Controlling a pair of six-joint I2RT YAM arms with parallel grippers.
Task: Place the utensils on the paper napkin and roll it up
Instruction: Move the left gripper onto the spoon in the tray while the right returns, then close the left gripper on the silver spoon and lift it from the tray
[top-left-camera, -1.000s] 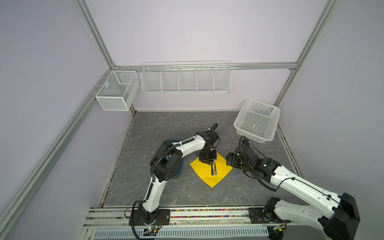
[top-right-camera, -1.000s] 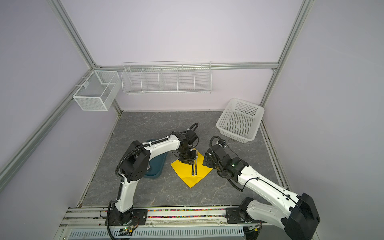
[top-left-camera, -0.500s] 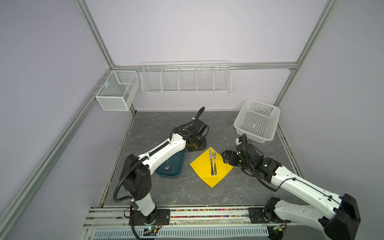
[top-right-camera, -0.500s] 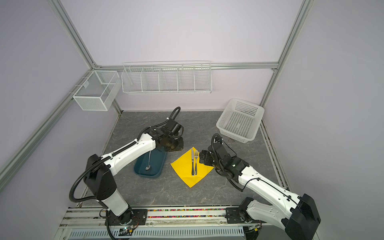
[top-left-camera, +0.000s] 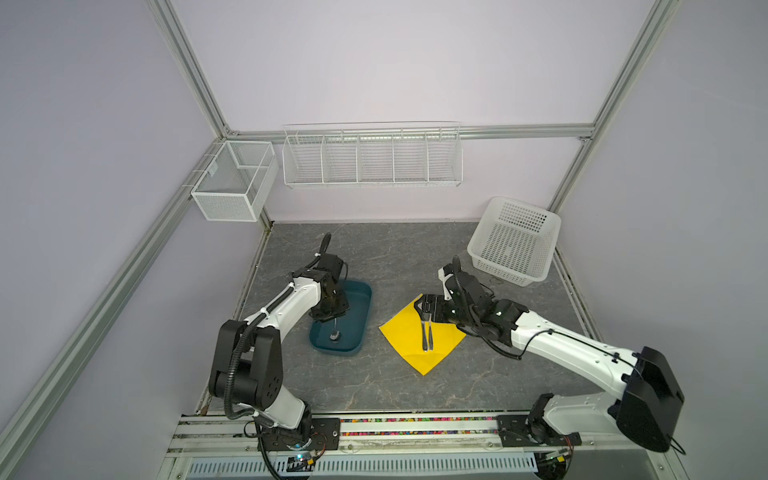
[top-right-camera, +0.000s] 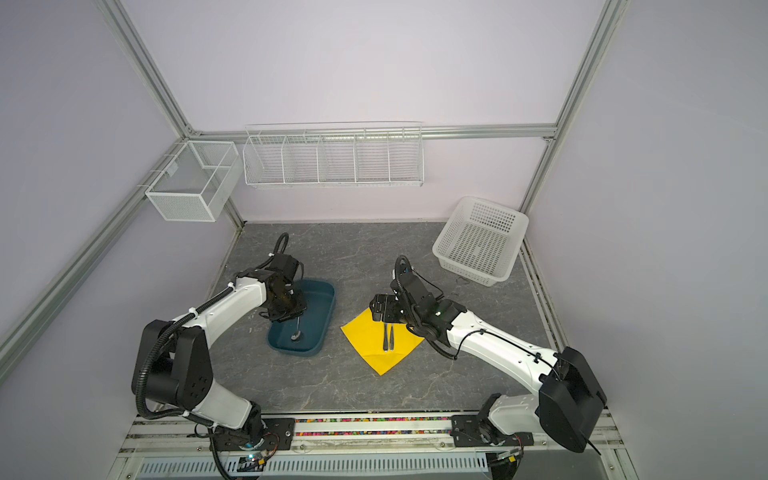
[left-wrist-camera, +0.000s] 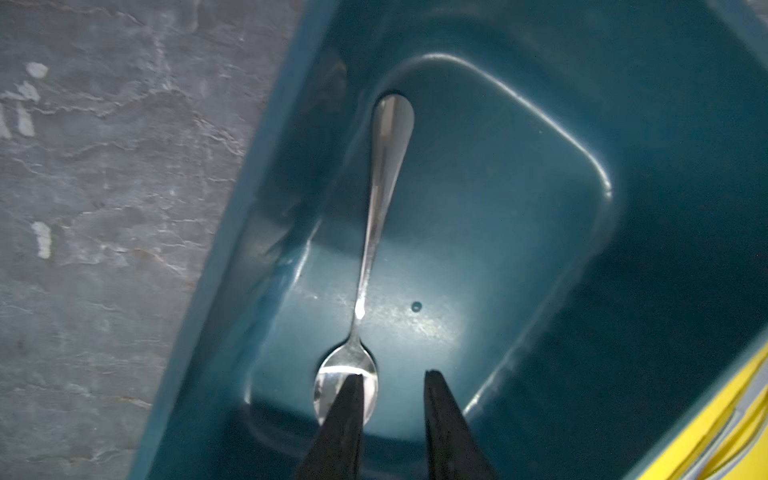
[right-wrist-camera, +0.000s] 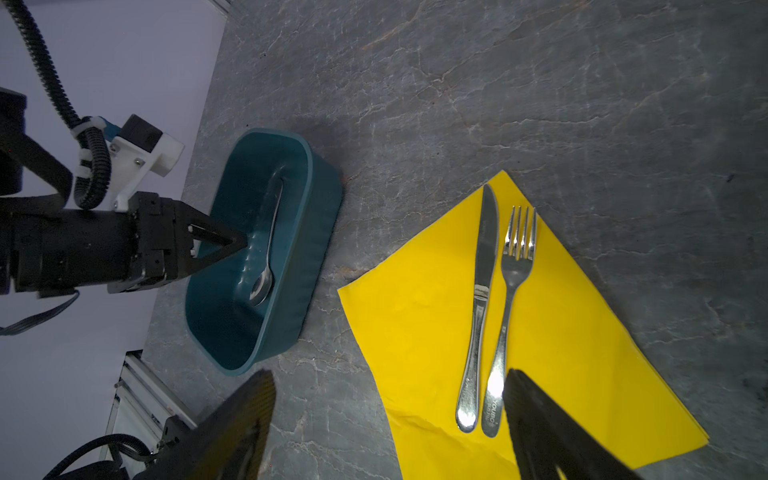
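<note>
In both top views the yellow paper napkin (top-left-camera: 405, 338) lies flat on the counter (top-left-camera: 374, 249) with the knife (top-left-camera: 423, 334) and fork (top-left-camera: 430, 336) side by side on it, beside the teal tray (top-left-camera: 368, 299) that holds the spoon (top-left-camera: 335, 333). In the left wrist view the left pincer (left-wrist-camera: 392, 374) hangs narrowly spread over the spoon's bowl, pinching nothing. In the right wrist view the right pincer (right-wrist-camera: 388, 374) stands wide apart above the napkin, holding nothing.

The thin square paper napkin (right-wrist-camera: 415, 324) is bright yellow, while the metal knife (right-wrist-camera: 486, 241), fork (right-wrist-camera: 515, 266) and spoon (left-wrist-camera: 376, 208) are shiny silver (small stamped lettering marks the fork handle). The rectangular plastic tray (right-wrist-camera: 316, 249) is dark teal, the tabletop (right-wrist-camera: 540, 83) grey with pale marble-like veins, the perforated plastic basket (top-left-camera: 511, 249) white.
</note>
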